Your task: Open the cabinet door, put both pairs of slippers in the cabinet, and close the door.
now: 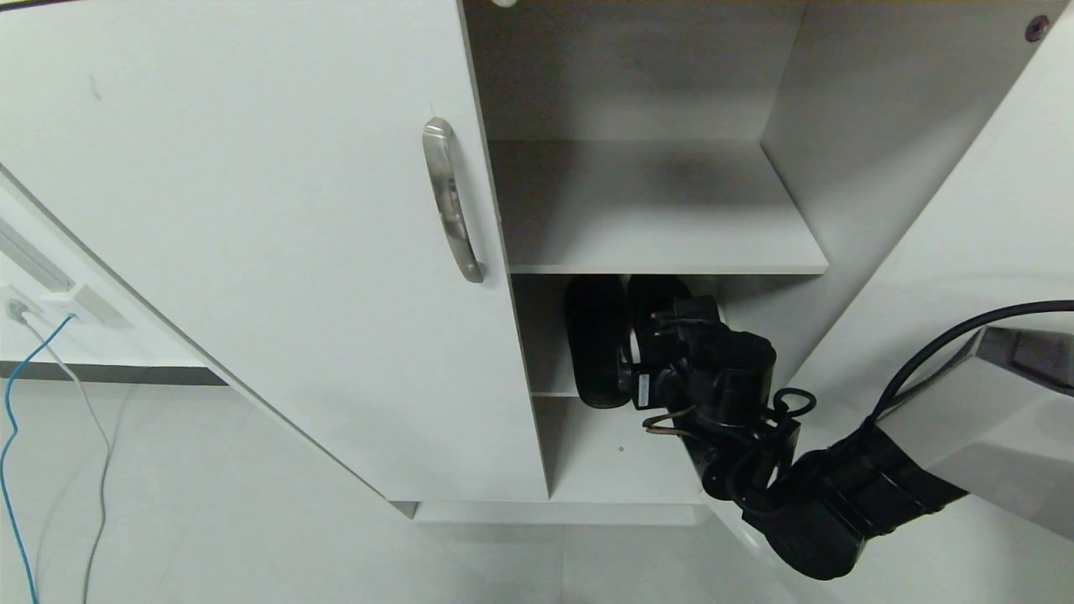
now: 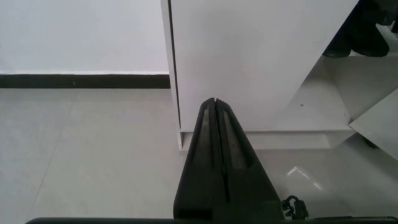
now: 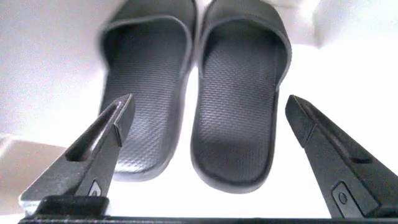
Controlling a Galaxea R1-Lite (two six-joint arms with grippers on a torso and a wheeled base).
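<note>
W/ fingers (image 3: 102,146) wide & off the slippers (image 3: 236,99) at 11 o'clock, back R gripper (image 3: 209,102) straight out toward 5, no nudging heels

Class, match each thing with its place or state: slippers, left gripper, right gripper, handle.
Things:
1. slippers
2. left gripper
3. right gripper
4. handle

Places or states:
A. open
B. on a shelf inside the cabinet
C. on the left door
D. shut

Pairs: 1-B, 2-D, 3-A, 4-C
</note>
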